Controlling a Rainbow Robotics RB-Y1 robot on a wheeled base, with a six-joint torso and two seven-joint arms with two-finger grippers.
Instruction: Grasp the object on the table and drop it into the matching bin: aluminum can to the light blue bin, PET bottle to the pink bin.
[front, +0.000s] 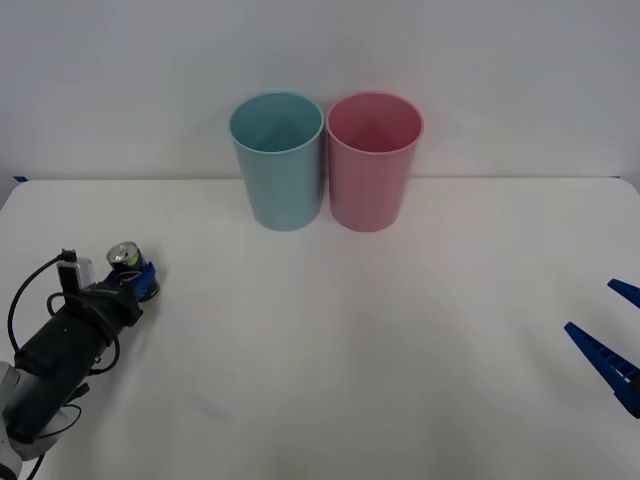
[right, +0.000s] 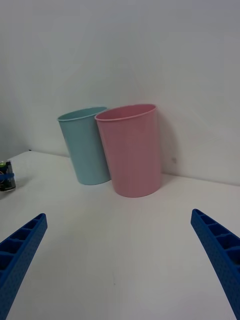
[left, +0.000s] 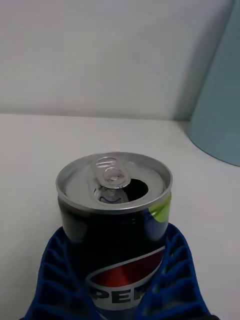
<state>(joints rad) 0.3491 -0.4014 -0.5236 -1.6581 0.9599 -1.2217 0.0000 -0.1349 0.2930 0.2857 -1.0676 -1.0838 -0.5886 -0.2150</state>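
Far to the left of the light blue bin (front: 277, 160), near the table (front: 330, 350) edge: left gripper (front: 138, 283), blue ribbed fingers (left: 52, 272) clamped around the aluminum can (front: 124, 259). Can upright, silver top up, tab opening visible in the left wrist view (left: 114, 210), red, white and blue label facing the wrist camera, body pressed between both fingers. Whether the can base rested on the white tabletop or hung just above it: could not be told.

Toward the back of the table, centre: light blue bin standing upright, rim open. Directly to its right, the pink bin (front: 373, 160), also upright, sides touching or very nearly touching the light blue bin.

Far to the right of the pink bin, high above the table's right edge: right gripper (right: 120, 260), fingers (front: 600, 355) spread wide apart, nothing between them, well apart from both bins.
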